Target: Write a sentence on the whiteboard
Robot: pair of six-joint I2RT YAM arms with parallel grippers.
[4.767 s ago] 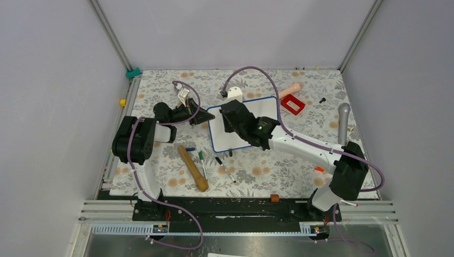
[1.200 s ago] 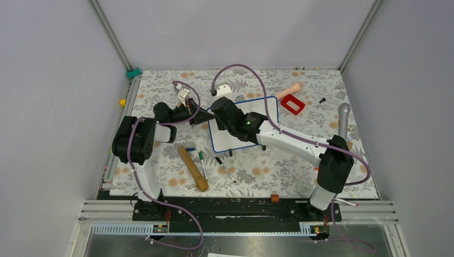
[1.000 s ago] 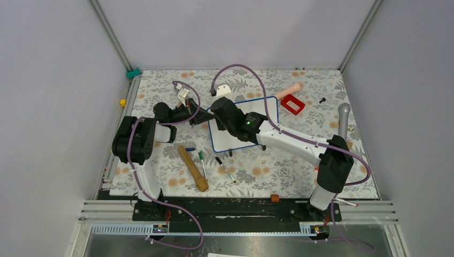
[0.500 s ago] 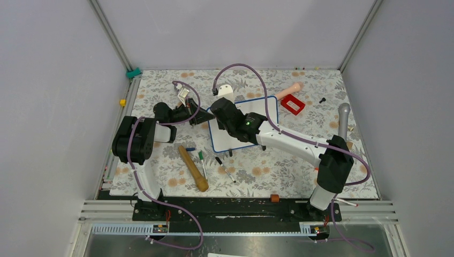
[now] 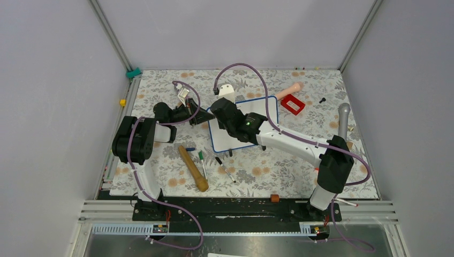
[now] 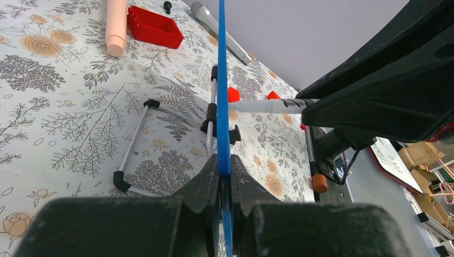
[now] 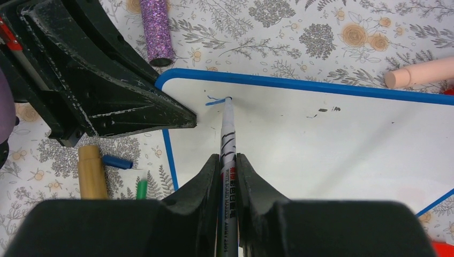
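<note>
whiteboard sits mid table, my left claw pinched shut on its blue edge. right claw is clamped on the marker, tip at the board's far-left corner. long side runs off rightward, so i'd write that way.

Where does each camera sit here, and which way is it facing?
Top view: above and behind the arm bases, looking down on the floral table; both arms show whole.
Left wrist: behind the left hand, looking across the table along the blue edge of the whiteboard, which the hand clamps; its fingers fill the bottom.
Right wrist: above the right hand, looking down on the whiteboard face; its fingers hold a marker, tip at a short blue stroke.
Shared: both wrist views show the whiteboard and the pink cylinder.
</note>
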